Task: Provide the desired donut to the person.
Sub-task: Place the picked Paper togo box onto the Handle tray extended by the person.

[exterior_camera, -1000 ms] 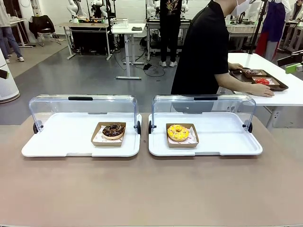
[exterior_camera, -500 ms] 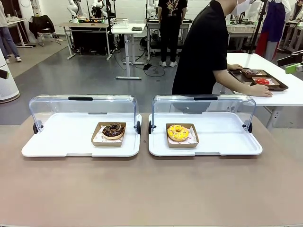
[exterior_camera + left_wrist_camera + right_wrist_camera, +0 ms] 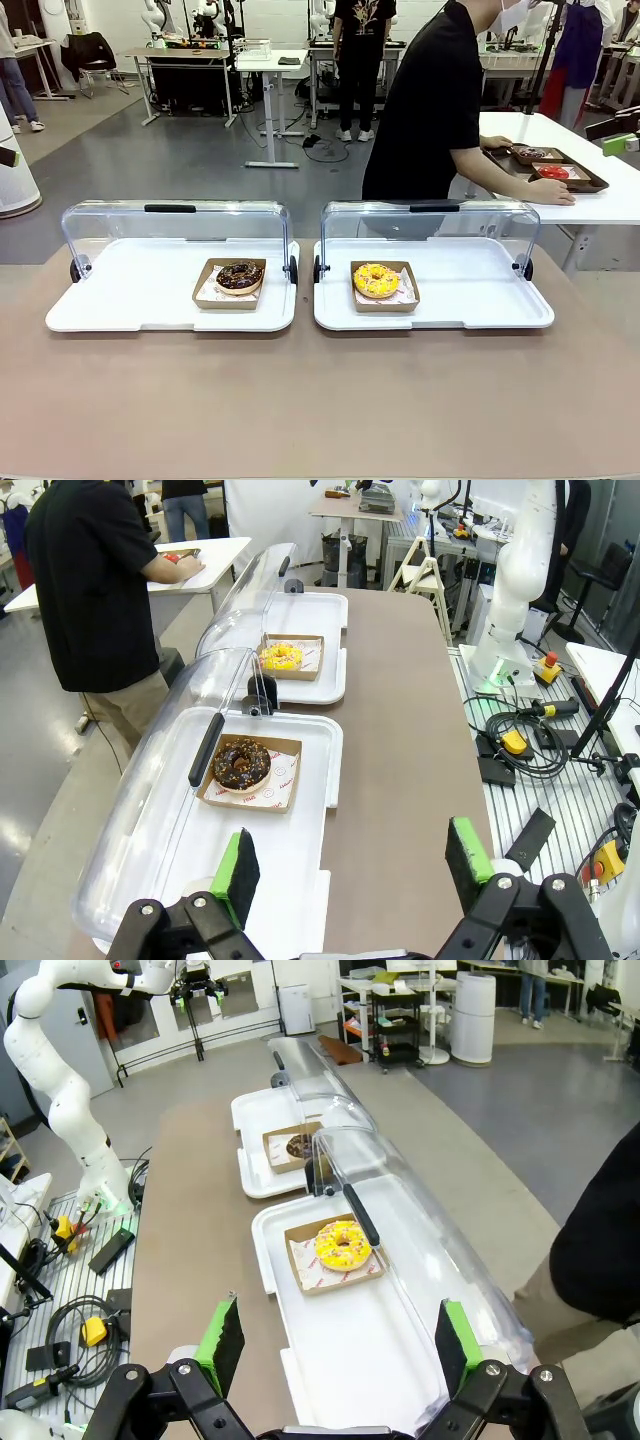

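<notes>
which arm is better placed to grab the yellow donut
Right. The right claw hangs open to the right of the white tray holding the yellow donut, lid already raised. The left claw, also open, hangs to the left of the other tray with the chocolate donut. Which donut the person wants isn't shown.

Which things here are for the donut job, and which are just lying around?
For the job:
- chocolate donut in its paper tray
- yellow donut in its paper tray
- person in the black top
- left gripper and right gripper, both open

Just lying around:
- brown tray on the white side table
- cables on the floor
</notes>
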Robot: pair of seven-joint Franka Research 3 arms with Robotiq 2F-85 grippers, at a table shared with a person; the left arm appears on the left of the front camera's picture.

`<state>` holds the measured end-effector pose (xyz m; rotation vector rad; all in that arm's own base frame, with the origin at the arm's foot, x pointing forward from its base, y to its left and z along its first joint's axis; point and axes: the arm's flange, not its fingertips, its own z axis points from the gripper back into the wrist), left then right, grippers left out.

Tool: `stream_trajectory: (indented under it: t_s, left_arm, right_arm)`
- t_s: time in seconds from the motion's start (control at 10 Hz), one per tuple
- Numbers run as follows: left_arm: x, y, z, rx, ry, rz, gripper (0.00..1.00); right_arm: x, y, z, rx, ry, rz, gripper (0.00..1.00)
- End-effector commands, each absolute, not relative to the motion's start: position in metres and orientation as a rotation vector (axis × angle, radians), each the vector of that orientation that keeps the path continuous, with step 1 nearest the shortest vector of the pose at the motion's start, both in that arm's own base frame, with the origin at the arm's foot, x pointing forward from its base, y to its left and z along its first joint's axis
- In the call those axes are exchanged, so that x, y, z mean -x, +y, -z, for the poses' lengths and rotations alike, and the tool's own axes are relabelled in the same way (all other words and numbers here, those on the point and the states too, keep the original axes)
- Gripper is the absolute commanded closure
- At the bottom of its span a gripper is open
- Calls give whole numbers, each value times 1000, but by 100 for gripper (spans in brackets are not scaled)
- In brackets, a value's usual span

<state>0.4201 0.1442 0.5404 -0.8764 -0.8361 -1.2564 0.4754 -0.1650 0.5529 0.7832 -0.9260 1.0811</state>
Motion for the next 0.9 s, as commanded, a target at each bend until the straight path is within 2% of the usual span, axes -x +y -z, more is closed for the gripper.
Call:
stream_trajectory:
  t_s: [0.0,0.8]
  left_arm:
    - [-419,144,-541,877,-840,1257,2]
    - [-419,144,-541,877,-840,1257,2]
  right_arm:
    - [-476,-164,-554,-781,-930,-1084,0]
    - [-476,-164,-554,-781,-930,-1084,0]
